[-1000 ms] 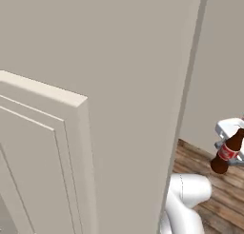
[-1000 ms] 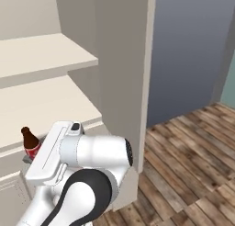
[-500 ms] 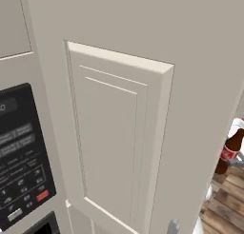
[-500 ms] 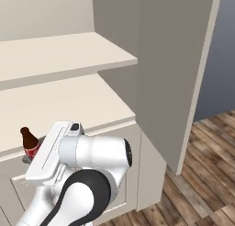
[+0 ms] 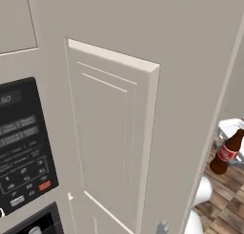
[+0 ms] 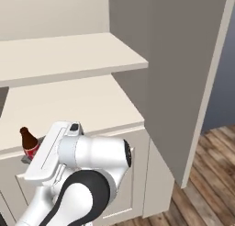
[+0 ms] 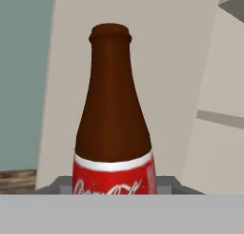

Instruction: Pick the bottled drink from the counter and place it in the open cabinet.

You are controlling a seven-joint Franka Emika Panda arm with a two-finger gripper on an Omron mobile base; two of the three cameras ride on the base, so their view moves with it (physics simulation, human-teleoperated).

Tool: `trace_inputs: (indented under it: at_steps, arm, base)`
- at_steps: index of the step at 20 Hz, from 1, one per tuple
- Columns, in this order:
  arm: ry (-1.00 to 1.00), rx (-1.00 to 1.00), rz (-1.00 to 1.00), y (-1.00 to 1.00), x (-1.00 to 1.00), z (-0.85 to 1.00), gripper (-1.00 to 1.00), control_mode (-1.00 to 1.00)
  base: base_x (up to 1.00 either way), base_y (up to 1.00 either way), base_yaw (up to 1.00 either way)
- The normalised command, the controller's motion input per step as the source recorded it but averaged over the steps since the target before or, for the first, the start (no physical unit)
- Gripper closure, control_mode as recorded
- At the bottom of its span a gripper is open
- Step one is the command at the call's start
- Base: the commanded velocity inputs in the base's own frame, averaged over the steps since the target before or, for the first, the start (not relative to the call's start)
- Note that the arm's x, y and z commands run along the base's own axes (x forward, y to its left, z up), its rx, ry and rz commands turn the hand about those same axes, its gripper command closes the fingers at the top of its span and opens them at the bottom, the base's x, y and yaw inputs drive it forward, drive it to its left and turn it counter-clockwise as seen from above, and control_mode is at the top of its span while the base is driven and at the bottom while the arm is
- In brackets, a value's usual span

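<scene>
The bottled drink [image 7: 113,133] is a dark brown bottle with a red label, upright between the grey fingers [image 7: 167,183] of my gripper [image 7: 114,186], which is shut on it. In the left base view the bottle [image 5: 226,154] hangs at the far right, past the recessed-panel door [image 5: 109,133], with the gripper [image 5: 233,158] around its lower part. From the right base view the bottle [image 6: 28,143] peeks out left of my hand, in front of the open cabinet's lower shelf [image 6: 82,105]. An upper shelf [image 6: 78,53] lies above it. The counter is out of view.
A black microwave panel [image 5: 24,142] sits left of the door. A tall pale panel [image 6: 188,82] stands at the cabinet's right side, with wooden floor [image 6: 211,174] beyond it. Pale cabinet fronts [image 6: 137,183] run below the lower shelf.
Both base views have shifted with the base: the shelves now sit further right and closer, and the door has slid right past the microwave. The bottle stays in the shut gripper.
</scene>
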Motion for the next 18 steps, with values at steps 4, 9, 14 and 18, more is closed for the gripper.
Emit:
trace_inputs:
  at_steps: [4, 9, 14, 18]
  arm:
    - [0.00, 0.00, 0.00, 0.00, 0.00, 0.00, 1.00, 1.00]
    - [0.00, 0.00, 0.00, 0.00, 0.00, 0.00, 1.00, 1.00]
    - [0.00, 0.00, 0.00, 0.00, 0.00, 0.00, 1.00, 1.00]
    - [0.00, 0.00, 0.00, 0.00, 0.00, 0.00, 1.00, 1.00]
  base:
    - [0.13, -0.14, 0.30]
    - [0.10, 0.06, 0.25]
    - [0.00, 0.28, 0.22]
    - [0.00, 0.11, 0.21]
